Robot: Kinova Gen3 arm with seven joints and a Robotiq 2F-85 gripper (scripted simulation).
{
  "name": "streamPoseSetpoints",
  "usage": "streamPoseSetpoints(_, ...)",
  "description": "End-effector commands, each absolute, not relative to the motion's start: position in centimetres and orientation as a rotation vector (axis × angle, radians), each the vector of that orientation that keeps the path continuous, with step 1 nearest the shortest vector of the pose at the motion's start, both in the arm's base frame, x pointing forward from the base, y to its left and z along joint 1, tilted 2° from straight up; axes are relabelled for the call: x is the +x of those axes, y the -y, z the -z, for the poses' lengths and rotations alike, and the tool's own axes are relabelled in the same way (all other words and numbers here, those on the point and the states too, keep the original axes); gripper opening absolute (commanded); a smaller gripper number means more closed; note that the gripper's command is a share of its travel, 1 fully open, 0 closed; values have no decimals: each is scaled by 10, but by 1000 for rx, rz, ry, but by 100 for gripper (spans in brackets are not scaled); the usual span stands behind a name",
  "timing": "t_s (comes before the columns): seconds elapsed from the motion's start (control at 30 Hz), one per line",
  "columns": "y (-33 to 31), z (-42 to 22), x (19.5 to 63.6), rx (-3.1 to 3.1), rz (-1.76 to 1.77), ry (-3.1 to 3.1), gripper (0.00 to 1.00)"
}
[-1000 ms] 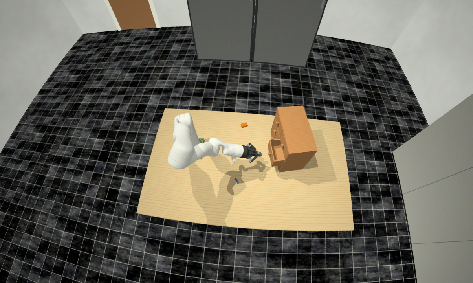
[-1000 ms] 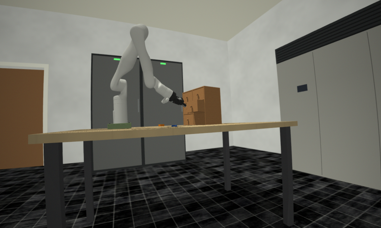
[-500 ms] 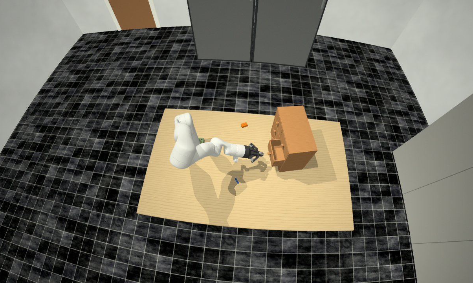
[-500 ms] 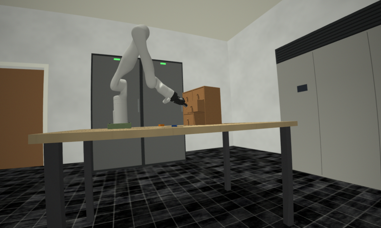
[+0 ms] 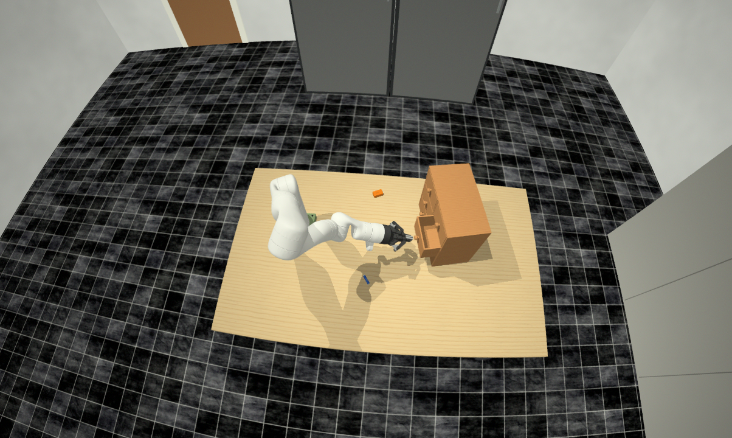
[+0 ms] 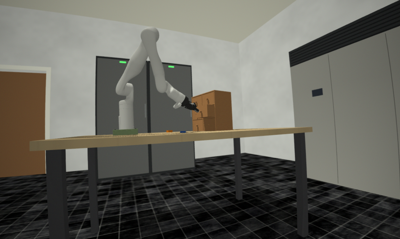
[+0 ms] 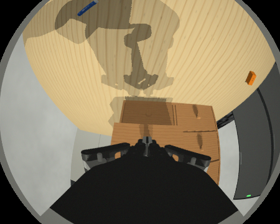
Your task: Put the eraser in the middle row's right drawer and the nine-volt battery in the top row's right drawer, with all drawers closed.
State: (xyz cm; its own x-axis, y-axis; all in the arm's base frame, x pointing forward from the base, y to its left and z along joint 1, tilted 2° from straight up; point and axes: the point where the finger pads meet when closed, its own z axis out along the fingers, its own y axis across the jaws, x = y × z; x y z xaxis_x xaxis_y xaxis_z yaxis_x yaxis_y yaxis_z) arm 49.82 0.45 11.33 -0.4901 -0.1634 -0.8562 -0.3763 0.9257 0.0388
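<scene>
End effector (image 5: 410,237) closed on nothing, tips at the front of the chest (image 5: 458,211), where we see one drawer (image 5: 428,235) pulled out. Orange block (image 5: 377,193) and blue piece (image 5: 366,279) lie apart on the worktop (image 5: 281,305).

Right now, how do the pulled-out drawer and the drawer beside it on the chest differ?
The open drawer juts out of the chest front, its hollow tray showing from above; the neighbouring drawer sits flush, with only its front panel visible. The shut claw is at the open drawer's knob, away from the flush one. Both are the same orange-brown wood with small round knobs.
</scene>
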Motion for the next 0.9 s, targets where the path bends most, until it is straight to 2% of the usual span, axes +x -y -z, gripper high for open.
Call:
streamPoseSetpoints(0.0, -9, -114, 504, -392, -272, -2084, 0)
streamPoseSetpoints(0.87, -25, -114, 543, -392, -272, -2084, 0)
